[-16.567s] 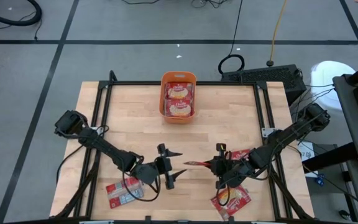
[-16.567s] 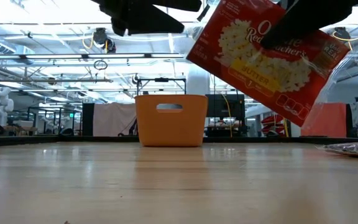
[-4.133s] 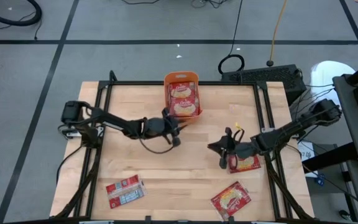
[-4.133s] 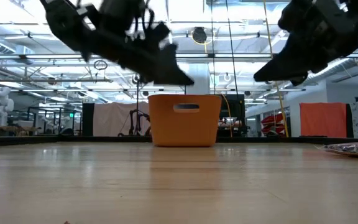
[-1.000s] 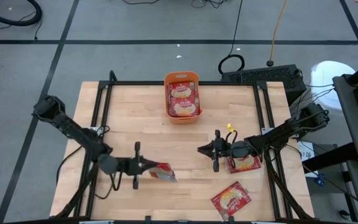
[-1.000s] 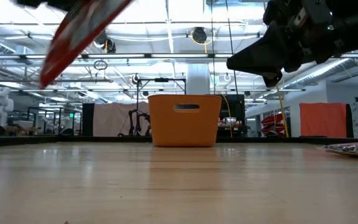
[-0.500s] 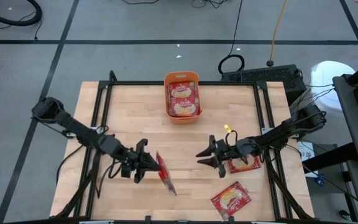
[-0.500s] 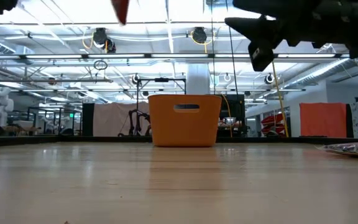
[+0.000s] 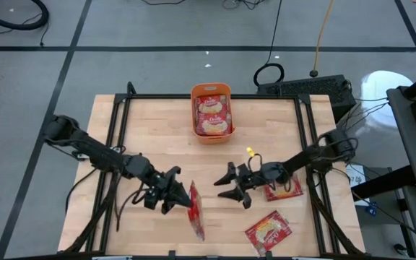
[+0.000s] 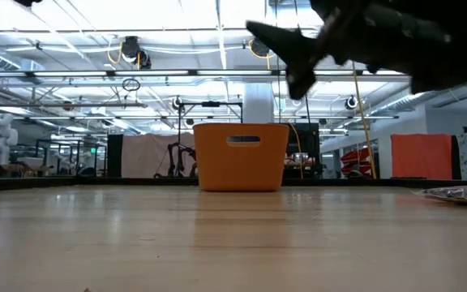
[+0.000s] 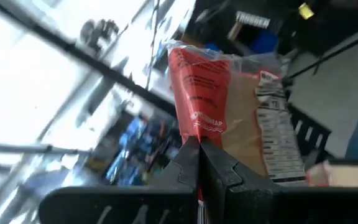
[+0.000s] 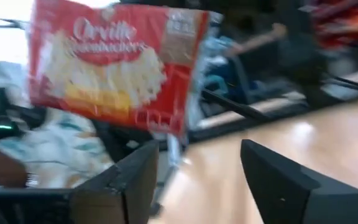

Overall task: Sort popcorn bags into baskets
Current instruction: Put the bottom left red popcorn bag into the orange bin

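Note:
A popcorn bag [image 9: 195, 211] hangs in the air over the table's near middle, turned on edge, with my left gripper [image 9: 182, 196] shut on it. Its red and tan back [image 11: 272, 118] shows in the left wrist view; its label face [image 12: 114, 68] shows in the right wrist view. My right gripper [image 9: 226, 185] stands open just right of it, fingers pointing at the bag and touching nothing. The orange basket [image 9: 210, 134] stands at the far middle with bags [image 9: 212, 115] inside. Two more bags lie at the near right: one [image 9: 286, 191] under my right arm, one [image 9: 268, 232] near the front edge. My left gripper pinches the bag's red end [image 11: 194, 134] between its two shut fingers. The fingers come level from the table's left. The bag stands on edge, reaches away past the fingertips and is lifted clear of the table.
Bare wood lies between the basket [image 10: 242, 156] and both grippers. Black frame rails run along the table's left and right sides. The table-level view shows my right gripper [image 10: 289, 50] high above the board and a flat bag [image 10: 460, 193] at the right edge.
My left gripper has carried the bag toward the table's right and turned it from lying flat to standing on edge. My right gripper has gone left toward the bag and has opened.

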{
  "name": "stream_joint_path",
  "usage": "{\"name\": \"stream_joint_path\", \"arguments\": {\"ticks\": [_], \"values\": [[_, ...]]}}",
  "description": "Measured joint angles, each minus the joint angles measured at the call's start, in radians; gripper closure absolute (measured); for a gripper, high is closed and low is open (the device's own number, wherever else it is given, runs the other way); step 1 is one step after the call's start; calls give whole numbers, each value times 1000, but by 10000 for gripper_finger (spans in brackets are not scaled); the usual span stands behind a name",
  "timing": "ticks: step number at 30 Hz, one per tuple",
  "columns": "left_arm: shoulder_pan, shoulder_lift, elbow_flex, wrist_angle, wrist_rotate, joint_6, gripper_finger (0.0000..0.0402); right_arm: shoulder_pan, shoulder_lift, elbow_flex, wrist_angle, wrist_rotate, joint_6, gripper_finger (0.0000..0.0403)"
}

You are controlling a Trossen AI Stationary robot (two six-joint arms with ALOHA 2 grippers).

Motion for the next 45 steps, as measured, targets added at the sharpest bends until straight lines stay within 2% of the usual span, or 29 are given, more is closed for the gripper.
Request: {"name": "stream_joint_path", "arguments": {"ticks": [4,7,14,20,30,36,40,45], "values": [[-2,29,37,6,129,52,399,-18,106,97,165,-156,28,166],[-4,44,56,0,168,69,398,-26,150,181,133,-215,48,161],[-5,52,78,-10,170,80,399,-32,240,340,104,-320,70,161],[-25,52,78,-16,180,108,399,-32,253,348,133,-376,69,161],[0,52,78,-19,179,45,399,-32,253,347,83,-376,58,186],[-1,52,78,-19,182,54,397,-32,253,347,58,-400,69,186],[6,52,78,-21,184,37,398,-32,231,331,-48,-400,43,186],[5,51,78,-36,186,57,399,-10,118,307,-244,-355,-28,186]]}}
